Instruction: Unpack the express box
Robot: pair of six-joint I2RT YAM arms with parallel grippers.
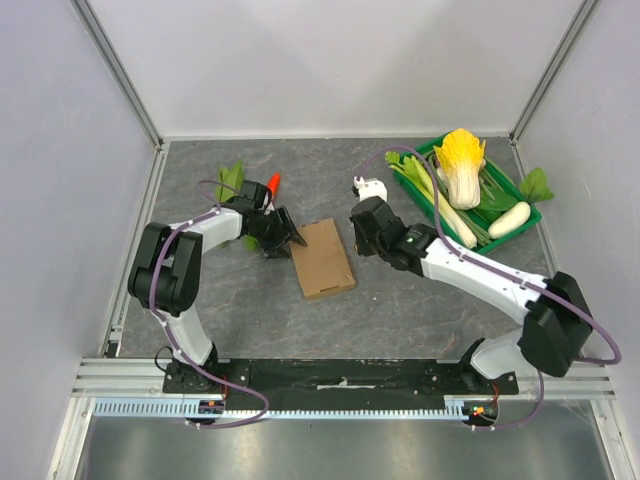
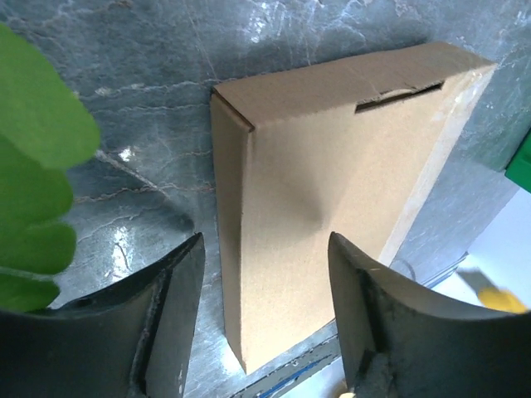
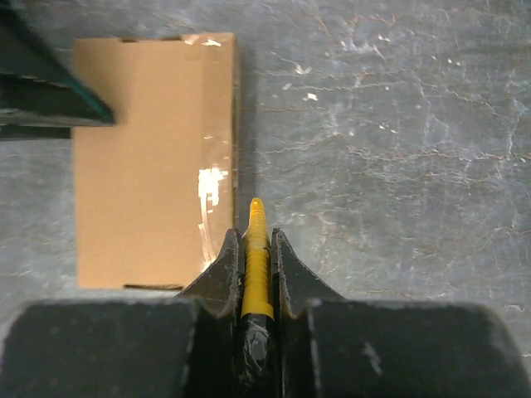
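The express box [image 1: 322,259] is a flat brown cardboard box lying closed on the grey table, with clear tape along one edge. It also shows in the left wrist view [image 2: 332,182] and the right wrist view [image 3: 149,157]. My left gripper [image 1: 287,236] is open at the box's far left corner. In its wrist view [image 2: 265,282] the box's near end lies between the two fingers. My right gripper [image 1: 360,238] is shut on a yellow ridged tool [image 3: 257,249], whose tip points along the table just beside the box's right edge.
A green crate [image 1: 520,226] at the back right holds a napa cabbage [image 1: 462,165], a white radish and greens. A carrot [image 1: 272,184] with green leaves [image 1: 231,180] lies behind the left gripper. A green leaf [image 2: 37,191] fills the left of the left wrist view.
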